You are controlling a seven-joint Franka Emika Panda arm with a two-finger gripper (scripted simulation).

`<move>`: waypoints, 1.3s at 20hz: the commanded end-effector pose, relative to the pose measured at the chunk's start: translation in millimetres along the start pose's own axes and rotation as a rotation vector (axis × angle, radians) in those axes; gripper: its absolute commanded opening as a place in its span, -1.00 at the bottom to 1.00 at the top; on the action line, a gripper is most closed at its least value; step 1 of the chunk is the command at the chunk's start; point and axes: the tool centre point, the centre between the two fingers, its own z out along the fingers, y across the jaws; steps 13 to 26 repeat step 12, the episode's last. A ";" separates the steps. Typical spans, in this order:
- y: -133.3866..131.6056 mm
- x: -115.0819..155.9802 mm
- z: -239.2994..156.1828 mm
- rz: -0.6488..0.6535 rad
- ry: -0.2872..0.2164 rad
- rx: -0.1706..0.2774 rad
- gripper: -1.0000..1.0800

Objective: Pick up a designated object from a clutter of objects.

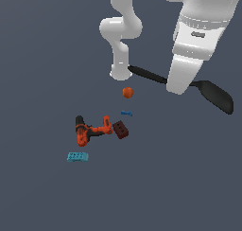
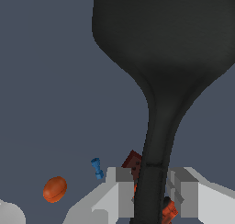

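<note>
Looks like the grab is already done: the gripper (image 2: pixel 149 195) is clamped on the handle of the black spatula (image 1: pixel 215 95), which hangs in the air well above the rest of the clutter, so I'd guess all that's left is keeping it steady and lifting clear. Below, the drill (image 1: pixel 90 130), red-brown block (image 1: pixel 121 129), orange ball (image 1: pixel 127 92), blue piece (image 1: pixel 126 113) and teal brick (image 1: pixel 77 156) sit on a plain dark grey floor (image 1: pixel 42 59), no walls or anything else around

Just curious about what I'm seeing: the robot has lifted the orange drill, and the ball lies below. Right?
Not the drill. The gripper holds the black spatula, as the wrist view shows. The drill lies below with the ball.
</note>
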 end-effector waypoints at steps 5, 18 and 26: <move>2.8 5.5 -30.5 0.001 0.000 -0.001 -1.00; 4.0 7.6 -40.1 0.001 0.000 -0.001 -1.00; 4.0 7.6 -40.1 0.001 0.000 -0.001 -1.00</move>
